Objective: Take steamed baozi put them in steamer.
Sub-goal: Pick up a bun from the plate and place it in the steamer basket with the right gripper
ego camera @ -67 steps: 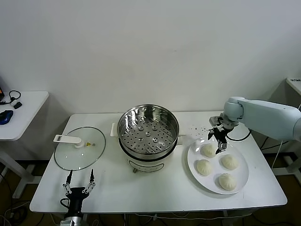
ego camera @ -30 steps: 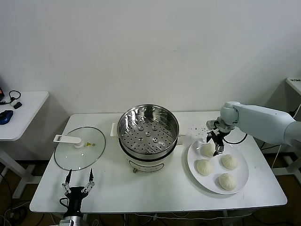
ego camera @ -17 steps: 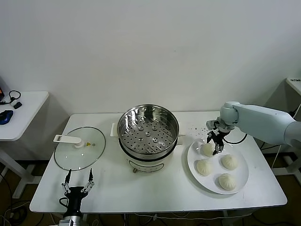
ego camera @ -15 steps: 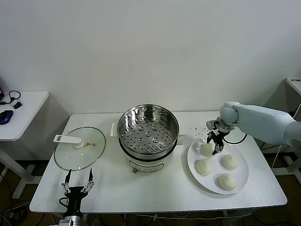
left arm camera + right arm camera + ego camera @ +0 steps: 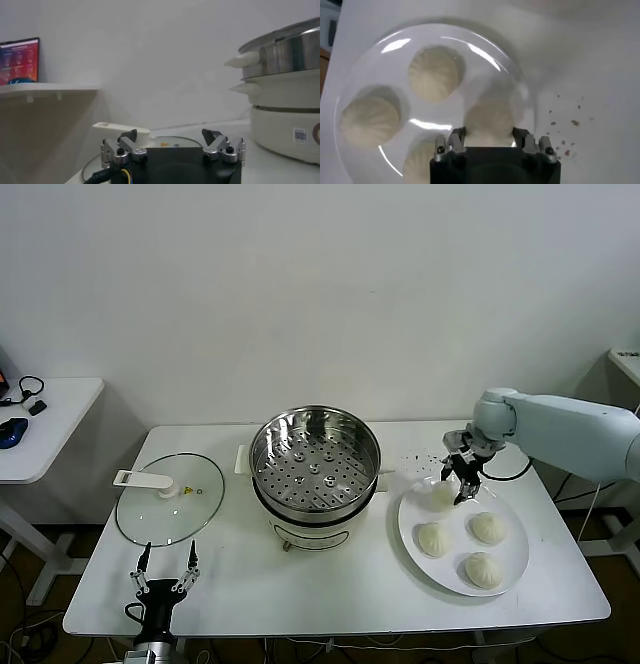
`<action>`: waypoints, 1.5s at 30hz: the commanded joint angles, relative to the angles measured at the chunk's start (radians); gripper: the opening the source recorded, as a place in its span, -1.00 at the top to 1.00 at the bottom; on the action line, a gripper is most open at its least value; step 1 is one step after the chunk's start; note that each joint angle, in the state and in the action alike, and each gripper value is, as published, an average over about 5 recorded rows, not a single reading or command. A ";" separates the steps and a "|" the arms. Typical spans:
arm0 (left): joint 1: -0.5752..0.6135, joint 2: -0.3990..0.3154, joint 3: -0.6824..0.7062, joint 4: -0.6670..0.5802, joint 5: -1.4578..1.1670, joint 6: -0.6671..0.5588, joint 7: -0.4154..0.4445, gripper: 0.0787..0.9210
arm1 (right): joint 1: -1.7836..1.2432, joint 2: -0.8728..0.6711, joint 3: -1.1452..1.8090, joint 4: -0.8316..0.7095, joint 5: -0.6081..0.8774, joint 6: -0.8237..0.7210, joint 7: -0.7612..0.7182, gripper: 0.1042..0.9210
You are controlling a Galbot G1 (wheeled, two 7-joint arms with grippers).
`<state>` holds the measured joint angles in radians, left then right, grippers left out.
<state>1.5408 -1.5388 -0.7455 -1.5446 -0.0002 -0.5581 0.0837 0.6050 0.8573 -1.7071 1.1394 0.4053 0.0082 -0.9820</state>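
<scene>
Head view: right gripper [image 5: 460,484] over far-left part of plate [image 5: 510,576], jaws closed on one baozi [image 5: 443,495], bun appears just lifted. Three baozi left on plate. Steamer [image 5: 315,464] well apart from jaws, tray bare. Left gripper [image 5: 166,584] parked near table [image 5: 300,589] front edge, jaws wide, beside glass lid [image 5: 170,499].

Left wrist view: jaws wide, nothing between them.

Right wrist view: bun [image 5: 489,120] between jaws. Advice: light grip, lift above steamer rim before carrying across.

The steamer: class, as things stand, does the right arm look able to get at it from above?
Probably yes. The steamer stands open, its glass lid lying apart on the table, and nothing stands between it and the right gripper, whose jaws hold a baozi.
</scene>
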 commanded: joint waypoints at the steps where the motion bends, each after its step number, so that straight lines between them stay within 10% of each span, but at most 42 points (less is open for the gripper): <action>1: 0.002 0.003 0.001 0.001 0.002 0.001 -0.001 -0.77 | 0.259 0.002 -0.115 0.141 0.084 0.077 -0.005 -0.32; 24: 0.000 0.001 0.010 -0.009 0.007 0.004 -0.004 -0.77 | 0.362 0.379 -0.080 -0.135 -0.004 0.847 0.089 -0.28; 45: -0.003 -0.006 0.005 -0.007 0.004 0.004 -0.006 -0.77 | 0.014 0.626 0.144 -0.515 -0.293 0.865 0.145 -0.30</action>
<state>1.5393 -1.5424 -0.7414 -1.5545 0.0038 -0.5552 0.0774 0.7443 1.3916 -1.6420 0.7731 0.2192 0.8196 -0.8568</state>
